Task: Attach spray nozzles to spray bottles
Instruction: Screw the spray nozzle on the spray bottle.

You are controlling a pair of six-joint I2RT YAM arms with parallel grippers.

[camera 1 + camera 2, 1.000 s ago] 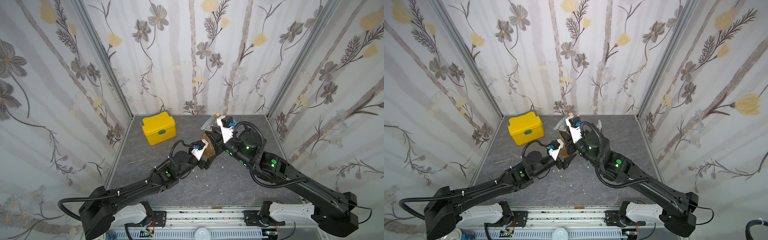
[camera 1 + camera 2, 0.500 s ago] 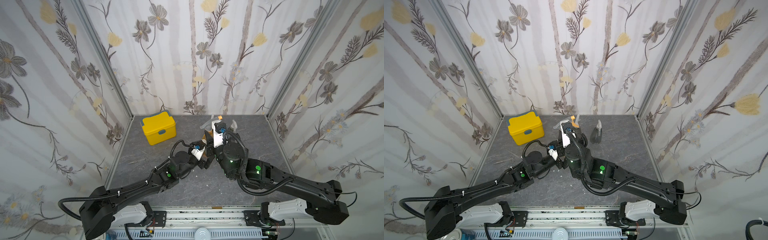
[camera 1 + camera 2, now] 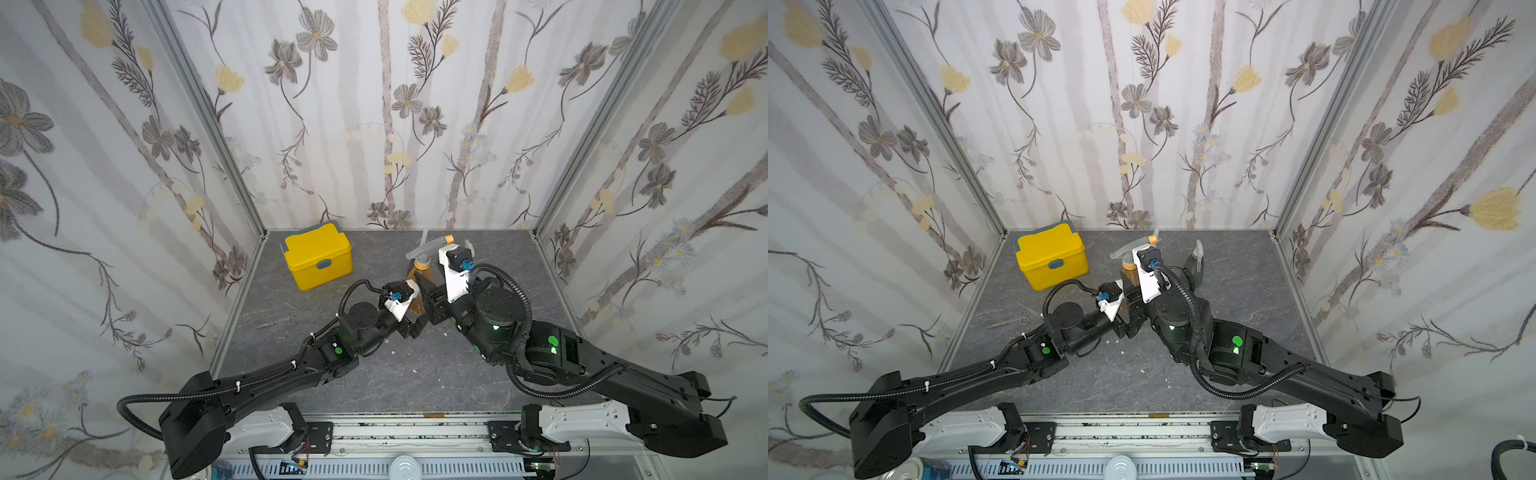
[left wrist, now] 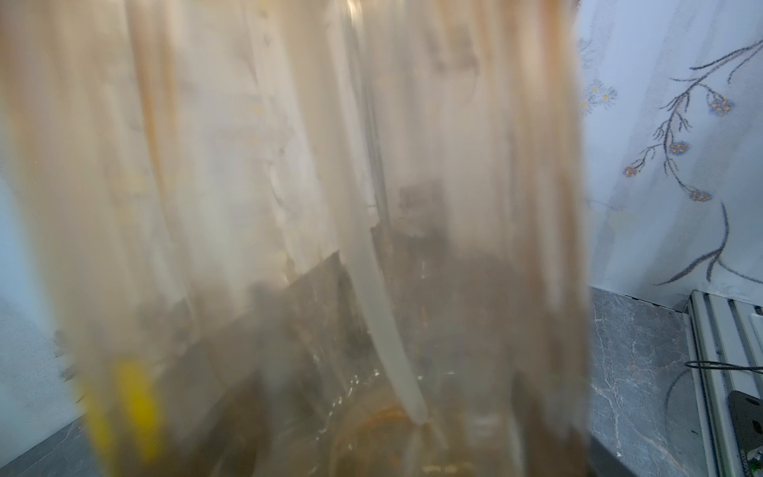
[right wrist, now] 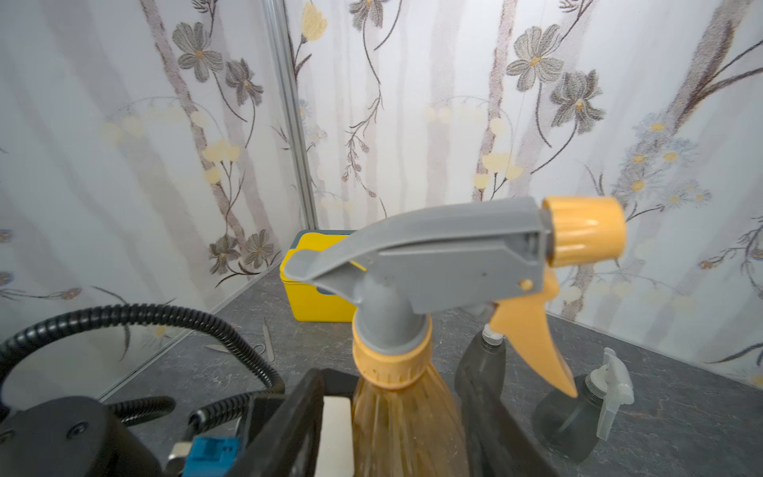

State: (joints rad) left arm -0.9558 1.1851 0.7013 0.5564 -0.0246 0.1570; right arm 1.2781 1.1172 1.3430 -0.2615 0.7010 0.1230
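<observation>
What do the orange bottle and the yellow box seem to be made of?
The orange bottle: probably thin plastic, translucent and glossy; its ribbed wall lets light through. The yellow box: likely hard plastic, opaque, smooth with a soft sheen.

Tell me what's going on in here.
Two robot arms are working on an amber bottle. The left gripper holds its body upright, while the right gripper has its jaws either side of its shoulder, just under the grey and orange sprayer, which is seated on the neck. The right one is not gripping. Behind, one grey bottle wears a clear sprayer; a second grey bottle wears one too.
</observation>
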